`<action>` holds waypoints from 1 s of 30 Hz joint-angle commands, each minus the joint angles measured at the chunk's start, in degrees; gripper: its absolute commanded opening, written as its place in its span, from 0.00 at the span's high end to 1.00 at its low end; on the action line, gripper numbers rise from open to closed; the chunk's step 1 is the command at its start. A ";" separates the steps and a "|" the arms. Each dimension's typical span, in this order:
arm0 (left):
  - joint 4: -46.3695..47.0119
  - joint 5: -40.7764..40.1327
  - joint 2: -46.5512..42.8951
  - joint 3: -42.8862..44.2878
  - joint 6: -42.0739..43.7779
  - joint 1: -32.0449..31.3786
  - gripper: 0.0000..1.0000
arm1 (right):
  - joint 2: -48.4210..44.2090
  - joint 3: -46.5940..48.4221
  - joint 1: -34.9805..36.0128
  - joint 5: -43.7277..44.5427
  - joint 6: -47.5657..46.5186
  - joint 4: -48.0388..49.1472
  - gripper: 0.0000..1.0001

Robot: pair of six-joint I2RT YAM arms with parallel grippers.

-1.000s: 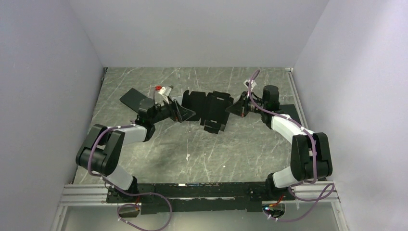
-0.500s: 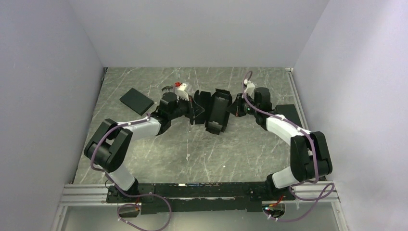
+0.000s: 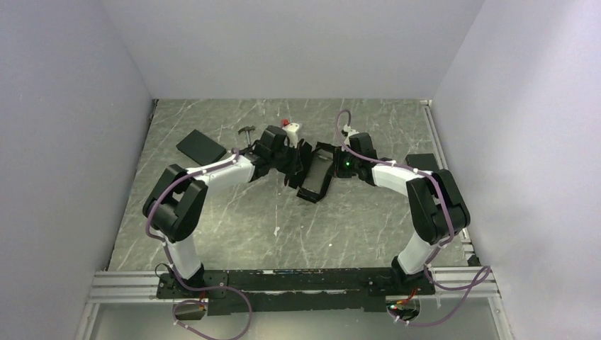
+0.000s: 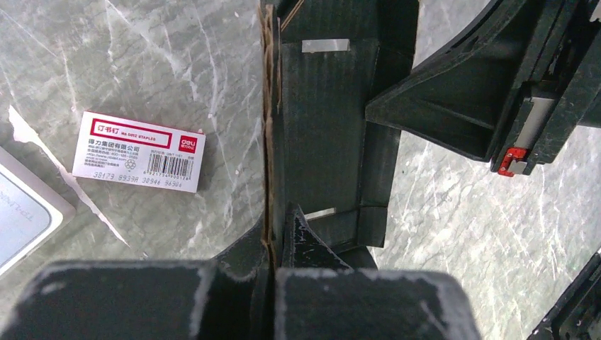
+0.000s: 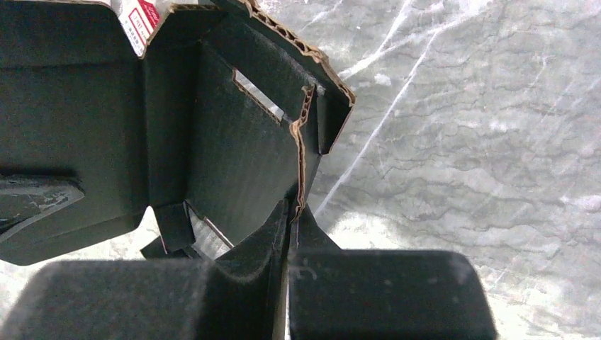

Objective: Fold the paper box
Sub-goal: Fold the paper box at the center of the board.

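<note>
Mid-fold: left claw (image 4: 271, 241) newly clamped on paper box (image 4: 322, 134) wall edge; right claw (image 5: 289, 216) pinching opposite flap (arms drawn inward). Box squeezed between claws, sides apparently rising into shape.

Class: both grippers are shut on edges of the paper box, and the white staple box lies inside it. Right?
No. The staple box lies on the table beside the paper box, not inside it, as the left wrist view shows. The left gripper and right gripper are shut on its edges.
</note>
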 commanded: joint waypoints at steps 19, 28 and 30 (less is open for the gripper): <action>-28.70 11.82 15.48 28.54 12.18 -1.55 1.00 | 4.86 2.19 2.48 -20.13 7.41 2.24 0.80; -32.46 10.64 17.20 31.57 14.49 -1.44 1.00 | 3.77 1.78 1.53 -29.09 7.07 2.04 0.65; -32.61 10.58 17.32 31.64 14.71 -1.43 1.00 | 3.59 1.61 1.26 -30.32 6.96 2.15 0.63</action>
